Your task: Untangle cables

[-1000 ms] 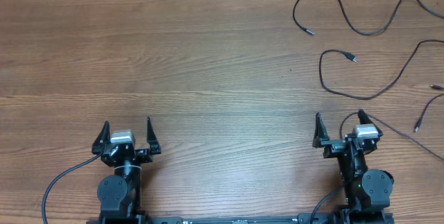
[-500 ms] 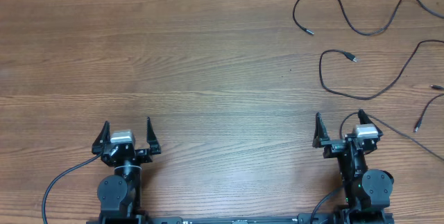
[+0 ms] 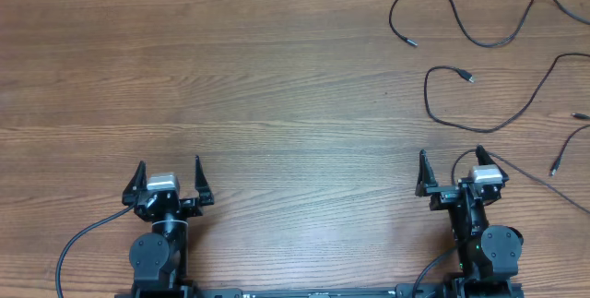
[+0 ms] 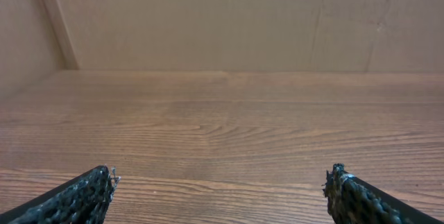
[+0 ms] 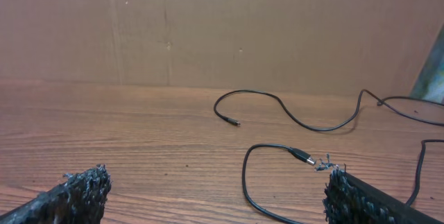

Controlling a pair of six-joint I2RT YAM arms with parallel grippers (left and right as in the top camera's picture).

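The cables (image 3: pixel 498 130) lie loose on the far right part of the table (image 3: pixel 277 77), spread out in open curves and not bundled. The far cable (image 3: pixel 410 42) makes a wide loop near the far edge, with its small plug end pointing right, then sweeps off toward the right edge. Just nearer than it, the second cable (image 3: pixel 468 77) has a silver-tipped plug. It bends left, curves down and round, then climbs away to the right. Two more plug ends (image 3: pixel 556 167) show at the right edge, their cords running out of view. One thin black cord passes close by the right hand; whether it touches cannot be told.

The right hand (image 3: pixel 451 151) sits at the near right of the table, fingers spread wide and holding nothing. In its wrist view the second cable's plug lies just beyond its right fingertip. The left hand (image 3: pixel 169 162) sits at the near left, well apart from every cable, fingers likewise spread wide over bare wood. A plain brown wall (image 4: pixel 208 16) stands behind the table's far edge.
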